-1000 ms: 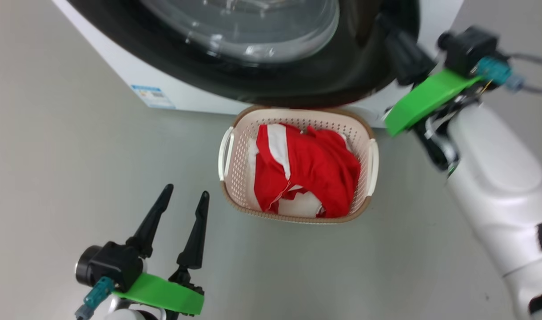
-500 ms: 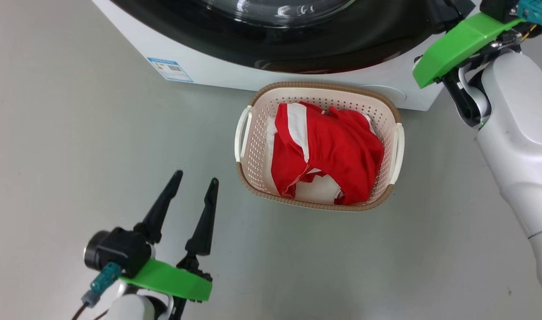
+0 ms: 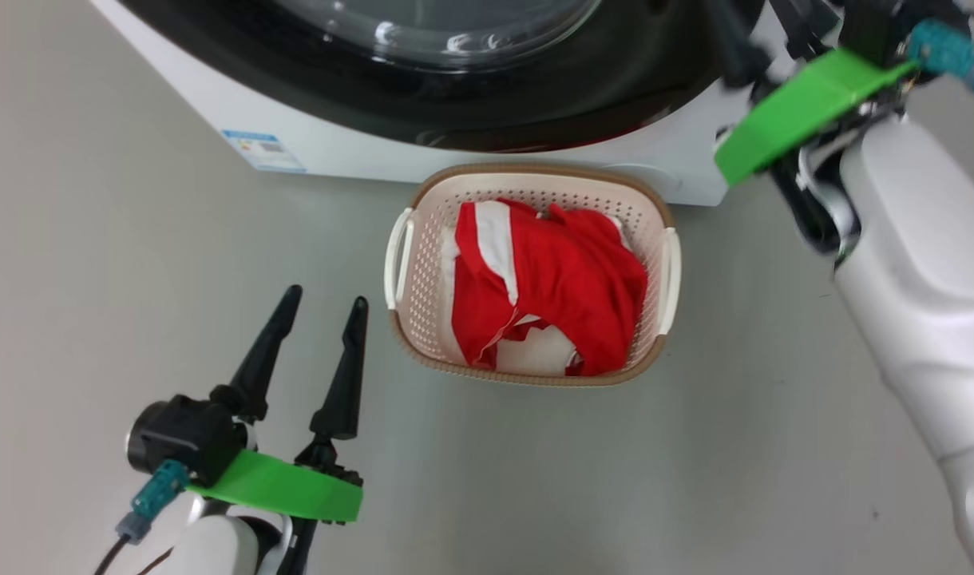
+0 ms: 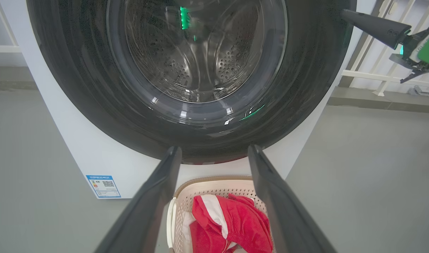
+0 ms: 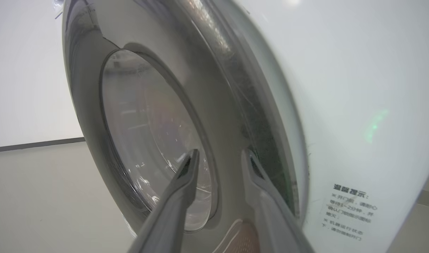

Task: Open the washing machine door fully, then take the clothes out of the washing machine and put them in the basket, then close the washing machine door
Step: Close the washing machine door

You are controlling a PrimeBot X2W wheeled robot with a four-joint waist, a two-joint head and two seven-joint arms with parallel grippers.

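The washing machine door (image 3: 535,104), with its black rim and glass bowl, lies flat against the white washing machine (image 3: 351,156). Through the glass (image 4: 197,52) I see the steel drum. My right gripper (image 3: 762,36) is at the door's right edge; its fingers (image 5: 186,175) stand parted beside the rim (image 5: 88,105), holding nothing. The basket (image 3: 527,172) sits on the floor in front of the machine with the red and white clothes (image 3: 567,295) in it. My left gripper (image 3: 325,297) hovers open and holds nothing, to the left of the basket, pointing at the door (image 4: 77,70) above the basket (image 4: 214,182).
Grey floor (image 3: 96,279) surrounds the basket. A blue label (image 3: 263,152) is stuck low on the machine's front. A white railing (image 4: 386,75) runs along the wall to the right of the machine. My right forearm (image 3: 918,303) crosses the floor right of the basket.
The right gripper's fingers have parted at the door's edge. The head camera has shifted, so the whole picture moved. Basket, clothes and left gripper stay as they were.
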